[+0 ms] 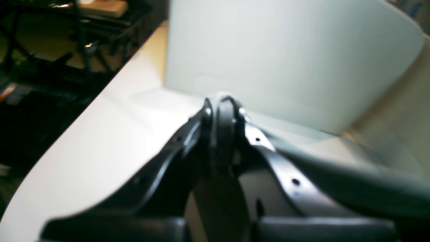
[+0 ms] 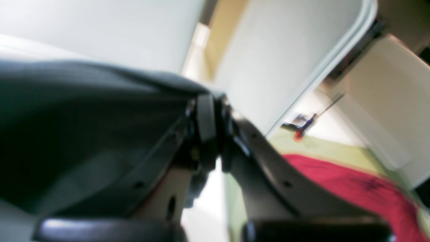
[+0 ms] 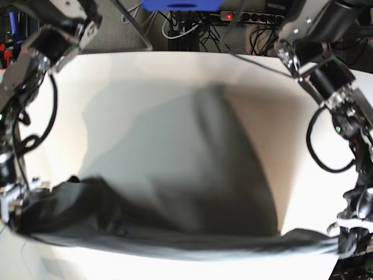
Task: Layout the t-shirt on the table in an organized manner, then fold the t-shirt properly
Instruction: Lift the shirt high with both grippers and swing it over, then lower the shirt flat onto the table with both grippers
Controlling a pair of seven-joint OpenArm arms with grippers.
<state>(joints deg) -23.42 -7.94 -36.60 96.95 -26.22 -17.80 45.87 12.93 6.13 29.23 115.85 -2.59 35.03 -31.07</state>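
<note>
A: White table (image 3: 175, 64) fills the frame, cables along the top edge. The t-shirt (image 3: 186, 192) hangs blurred across the lower half, stretched between both arms.

B: Left gripper (image 1: 223, 111) and right gripper (image 2: 210, 117) are each clamped on an edge — if one pinch slips, the shirt would likely collapse into a bunch.

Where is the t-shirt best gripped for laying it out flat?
Probably as now: the left gripper and right gripper each pinch an end of the t-shirt edge, from opposite sides, so it hangs stretched over the table.
</note>
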